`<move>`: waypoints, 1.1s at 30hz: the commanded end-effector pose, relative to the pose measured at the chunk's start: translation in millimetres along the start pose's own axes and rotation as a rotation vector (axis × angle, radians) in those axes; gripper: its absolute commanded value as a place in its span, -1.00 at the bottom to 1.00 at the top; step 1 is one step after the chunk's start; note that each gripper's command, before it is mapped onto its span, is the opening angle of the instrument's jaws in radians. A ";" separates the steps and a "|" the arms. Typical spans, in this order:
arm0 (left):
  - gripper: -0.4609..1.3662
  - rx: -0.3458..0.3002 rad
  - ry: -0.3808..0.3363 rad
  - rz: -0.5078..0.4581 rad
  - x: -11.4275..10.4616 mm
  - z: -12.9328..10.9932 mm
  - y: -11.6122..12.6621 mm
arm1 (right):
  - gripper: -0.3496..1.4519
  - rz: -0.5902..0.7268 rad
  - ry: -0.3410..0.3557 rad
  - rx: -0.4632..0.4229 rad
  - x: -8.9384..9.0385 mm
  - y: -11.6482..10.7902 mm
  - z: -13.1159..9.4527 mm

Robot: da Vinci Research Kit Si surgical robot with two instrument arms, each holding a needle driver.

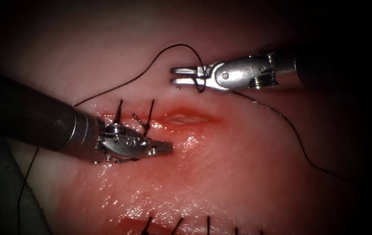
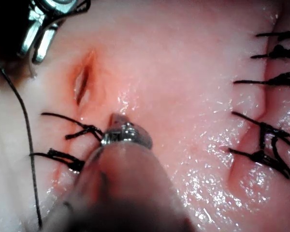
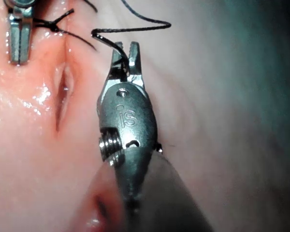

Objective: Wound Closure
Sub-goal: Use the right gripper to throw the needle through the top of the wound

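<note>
The right tool (image 1: 181, 75) comes in from the right and lies above the cut (image 1: 181, 118), over pale tissue (image 1: 246, 165). Its jaws stand slightly parted, with a narrow gap between the tips, and the thread (image 1: 151, 66) crosses them near the hinge — looped around the jaws rather than plainly pinched, so I cannot tell whether they grip it. In the right wrist view the same tool (image 3: 127, 53) shows the thread (image 3: 130, 29) curling over its tips and running down between them. From the jaws one strand arcs up and left, then falls toward the left end of the cut; another stretch of thread runs from beneath the tool down to the right across the tissue. The left tool (image 1: 166, 148) lies just below the cut at its left part, jaws closed and holding nothing that I can see, its tip resting over the wet red fluid (image 1: 186, 143). In the left wrist view its tip (image 2: 118, 118) sits beside the open stretch of the cut (image 2: 82, 84). Two tied stitches (image 1: 144, 117) with upright cut ends cross the left part of the cut — the right part gapes. More stitches (image 2: 266, 140) close a second cut nearby. I cannot make out the needle.
</note>
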State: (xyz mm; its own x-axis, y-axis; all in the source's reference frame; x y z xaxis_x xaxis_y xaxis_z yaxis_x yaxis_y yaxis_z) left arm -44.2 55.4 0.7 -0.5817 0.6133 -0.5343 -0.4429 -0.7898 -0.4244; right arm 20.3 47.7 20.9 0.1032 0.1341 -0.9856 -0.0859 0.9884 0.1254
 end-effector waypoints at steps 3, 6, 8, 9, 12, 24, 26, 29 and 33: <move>-0.88 -0.009 0.000 0.000 0.0 0.0 0.0 | -1.00 -0.005 0.000 0.000 0.0 -0.1 0.0; -0.88 -0.010 0.000 0.000 0.0 0.0 0.0 | -1.00 -0.004 0.000 0.001 0.0 0.1 0.0; -0.88 -0.010 0.000 0.000 0.0 0.0 0.0 | -1.00 -0.001 0.000 0.000 0.1 0.4 0.0; -0.88 -0.010 0.000 0.000 0.0 0.0 0.0 | -1.00 0.000 0.000 0.000 0.2 0.6 0.0; -0.88 -0.010 0.000 0.001 0.0 0.0 0.0 | -1.00 0.007 -0.001 0.000 0.5 1.3 0.0; -0.88 -0.010 0.001 0.001 0.0 0.0 0.0 | -1.00 -0.196 0.011 -0.023 1.5 0.8 0.2; -0.88 -0.011 0.001 0.001 0.0 0.0 0.0 | -1.00 -0.208 0.010 -0.024 1.5 0.8 0.2; -0.88 -0.011 0.001 0.001 0.0 0.0 0.0 | -1.00 -0.256 0.009 -0.032 1.5 0.8 0.3; -0.88 -0.011 0.001 0.001 0.0 0.0 0.0 | -1.00 -0.288 0.021 -0.049 1.5 0.5 0.3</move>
State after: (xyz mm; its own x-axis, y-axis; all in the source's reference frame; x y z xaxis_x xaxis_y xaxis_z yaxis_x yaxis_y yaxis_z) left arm -44.1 55.4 0.7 -0.5817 0.6124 -0.5353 -0.4408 -0.7904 -0.4253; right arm 20.6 48.2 19.6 0.1103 -0.1531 -0.9820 -0.1000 0.9813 -0.1642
